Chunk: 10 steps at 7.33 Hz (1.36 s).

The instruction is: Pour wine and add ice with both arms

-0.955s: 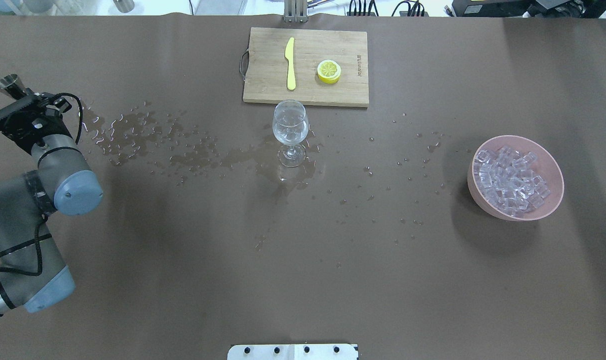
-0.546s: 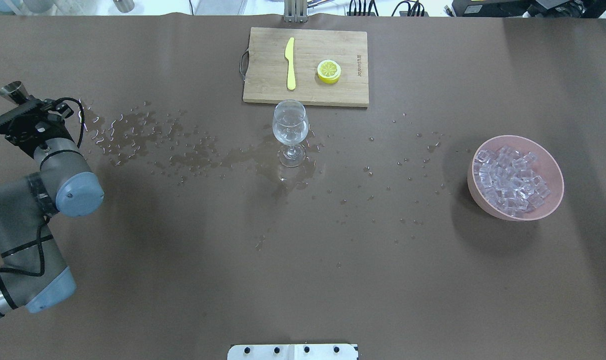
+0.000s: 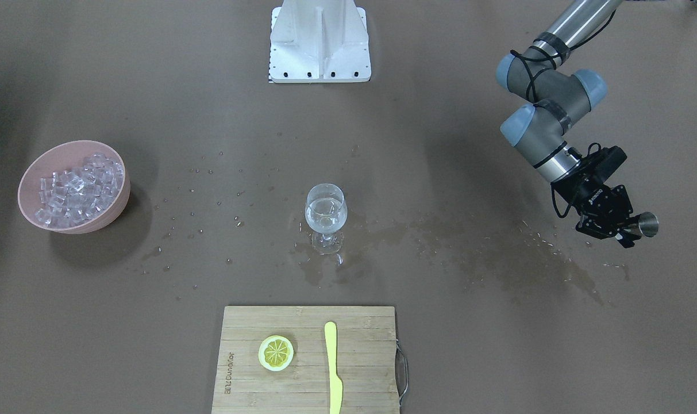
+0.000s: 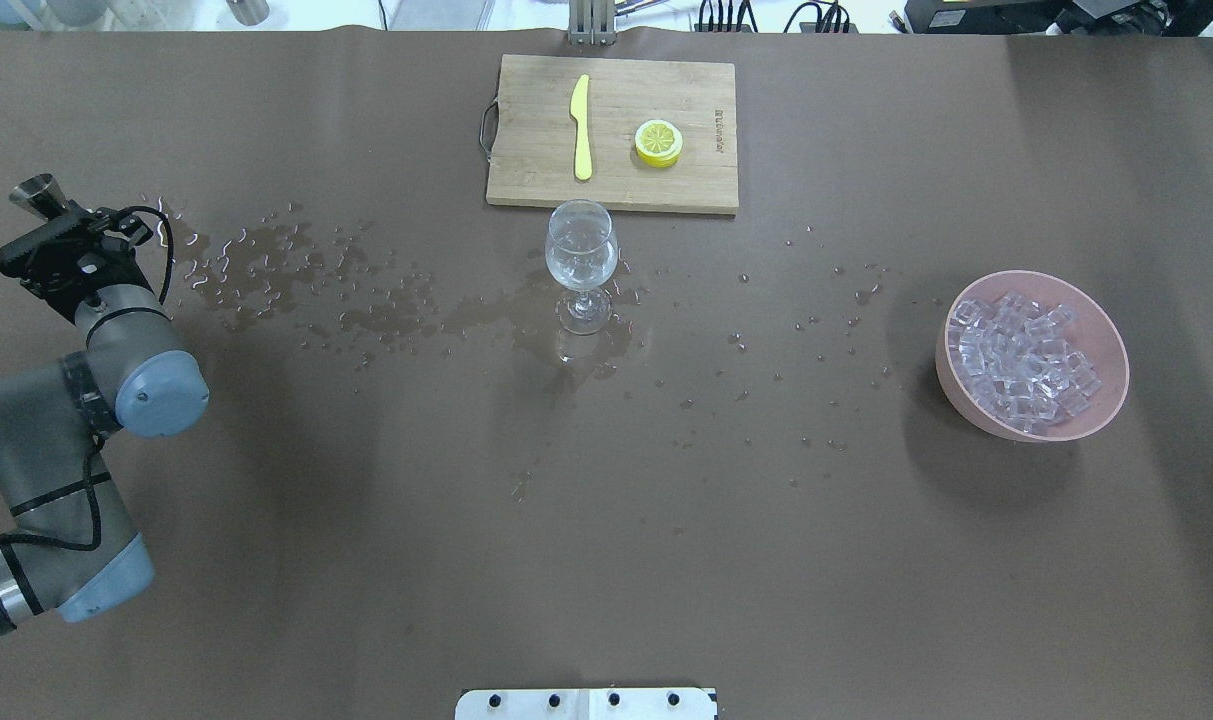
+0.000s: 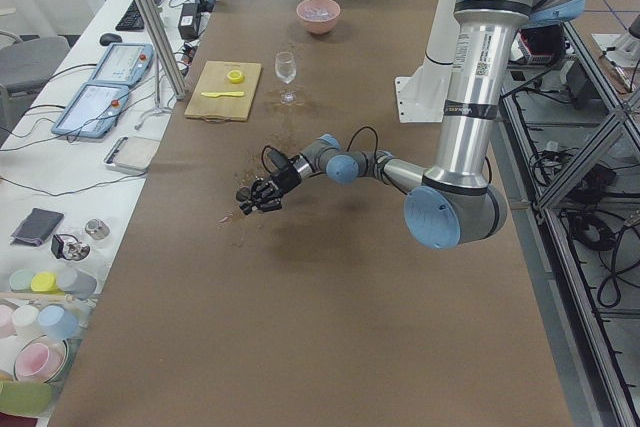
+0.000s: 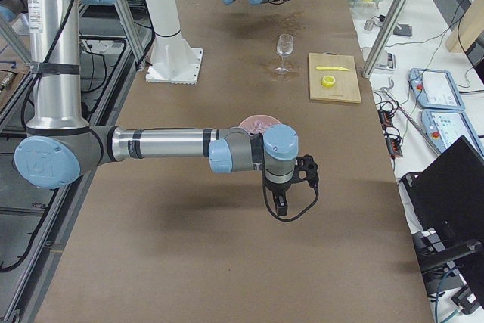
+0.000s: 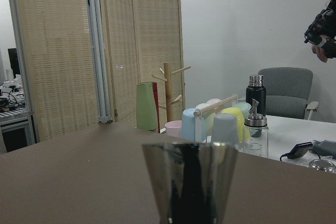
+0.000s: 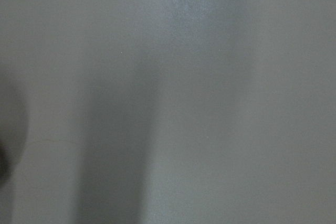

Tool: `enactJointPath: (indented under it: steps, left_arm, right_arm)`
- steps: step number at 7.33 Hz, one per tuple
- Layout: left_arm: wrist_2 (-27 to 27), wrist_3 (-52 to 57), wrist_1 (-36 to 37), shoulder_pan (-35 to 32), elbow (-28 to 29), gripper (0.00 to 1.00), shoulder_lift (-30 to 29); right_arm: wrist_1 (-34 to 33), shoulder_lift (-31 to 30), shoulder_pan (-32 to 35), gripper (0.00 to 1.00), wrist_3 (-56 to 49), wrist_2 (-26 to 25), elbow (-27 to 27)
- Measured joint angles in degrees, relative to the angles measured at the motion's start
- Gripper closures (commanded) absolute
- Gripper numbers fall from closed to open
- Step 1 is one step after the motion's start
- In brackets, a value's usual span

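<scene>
Your left hand (image 3: 625, 229) grips the steel jigger (image 3: 647, 224) over the wet surface (image 3: 497, 345); tilting it risks further spills.

Cutting board (image 3: 359, 345): a brand mark is burned along the short edge nearest the lemon slice (image 3: 276, 352). It is small and appears to read "Joyoung".
Left gripper (image 3: 630, 230): white "ROBOTIQ" lettering on the black body.
Left arm (image 5: 468, 107): printed code label (image 5: 478, 40), not legible.
</scene>
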Motion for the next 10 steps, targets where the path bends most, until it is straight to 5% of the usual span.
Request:
enactJointPath:
  steps: [1, 5, 6, 10]
  left_arm:
    - [0.0, 0.0, -1.3, 0.0, 0.5, 0.39, 0.3]
    - [0.1, 0.0, -4.4, 0.2, 2.5, 0.28, 0.5]
    - [0.1, 0.0, -4.9, 0.3, 2.6, 0.03, 0.6]
    - [0.1, 8.6, -13.4, 0.3, 2.5, 0.02, 1.2]
  right_arm:
    - [0.0, 0.0, 0.0, 0.00, 0.0, 0.0, 0.0]
    - [0.0, 0.0, 0.1, 0.00, 0.0, 0.0, 0.0]
    - [0.0, 0.0, 0.1, 0.00, -0.1, 0.0, 0.0]
    - [0.0, 0.0, 0.1, 0.00, 0.0, 0.0, 0.0]
